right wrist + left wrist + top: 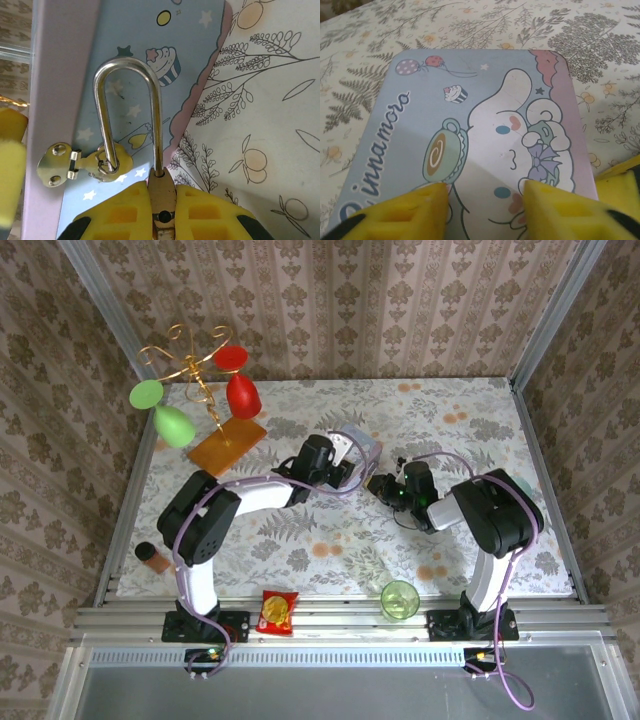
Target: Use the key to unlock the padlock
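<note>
Right gripper (162,212) has its jaws pinched on the padlock (162,192), and from my remote seat that looks like a solid hold. The yellow pads (117,217) squeeze the little brass body from both sides. The silvery shackle runs out of it and loops through the hasp (85,162) on the side of the pale blue tin (135,30). One leg of the shackle goes into the body. The other ends down at the hasp ring, and I honestly can't tell from this angle whether it's popped free or not. Left gripper (485,210) has its jaws spread with nothing between them, hovering at the near edge of the tin's cartoon lid. On the overhead view both grippers meet at the tin around the middle of the flowery tabletop (300,540), left one at its near-left side, right one just to its right. A green cup (400,598) and a red snack packet (278,612) sit at the near edge, well apart from all that.
</note>
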Tool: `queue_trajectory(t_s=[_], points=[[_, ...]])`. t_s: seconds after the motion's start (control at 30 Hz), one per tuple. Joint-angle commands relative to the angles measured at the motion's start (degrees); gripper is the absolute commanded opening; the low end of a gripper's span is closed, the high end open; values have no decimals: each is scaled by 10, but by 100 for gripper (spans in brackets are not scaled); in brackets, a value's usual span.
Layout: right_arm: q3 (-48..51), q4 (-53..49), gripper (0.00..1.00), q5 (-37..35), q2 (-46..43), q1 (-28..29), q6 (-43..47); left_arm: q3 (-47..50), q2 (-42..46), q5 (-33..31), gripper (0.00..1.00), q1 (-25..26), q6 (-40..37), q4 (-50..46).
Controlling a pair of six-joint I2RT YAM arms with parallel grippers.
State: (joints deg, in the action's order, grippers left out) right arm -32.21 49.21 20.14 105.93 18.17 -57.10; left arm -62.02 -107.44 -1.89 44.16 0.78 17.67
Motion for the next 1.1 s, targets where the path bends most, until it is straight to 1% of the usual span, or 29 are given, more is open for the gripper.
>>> queue_trajectory(t_s=[0.0,0.07,0.13,0.2,0.27,0.33,0.43,0.5,0.57,0.63,0.73,0.97,1.07], points=[[28,78,0,-22,9,8,-56,-1,9,-58,54,25,-50,-87],[47,89,0,-46,-1,6,-72,-23,-3,-83,58,41,-83,-123],[49,83,0,-45,-11,7,-71,-38,-15,-105,60,56,-112,-153],[39,75,0,-37,-10,9,-68,-44,-24,-111,59,61,-127,-177],[35,89,0,-37,-1,8,-82,-43,-27,-109,57,63,-132,-198],[33,122,0,-36,17,9,-107,-30,-20,-121,58,65,-133,-201],[33,171,0,-35,41,13,-142,-14,-4,-129,63,65,-134,-194],[35,183,0,-36,46,14,-148,-18,0,-128,63,67,-137,-195],[39,168,0,-40,37,10,-135,-25,-3,-125,63,70,-146,-202],[43,142,0,-38,22,3,-117,-32,-9,-143,63,76,-156,-206],[46,103,0,-28,0,-11,-100,-29,-12,-145,63,72,-153,-205],[47,119,0,-1,2,-31,-97,-9,-2,-138,61,59,-155,-192],[32,75,0,27,-8,-34,-78,-10,2,-141,61,54,-149,-197]])
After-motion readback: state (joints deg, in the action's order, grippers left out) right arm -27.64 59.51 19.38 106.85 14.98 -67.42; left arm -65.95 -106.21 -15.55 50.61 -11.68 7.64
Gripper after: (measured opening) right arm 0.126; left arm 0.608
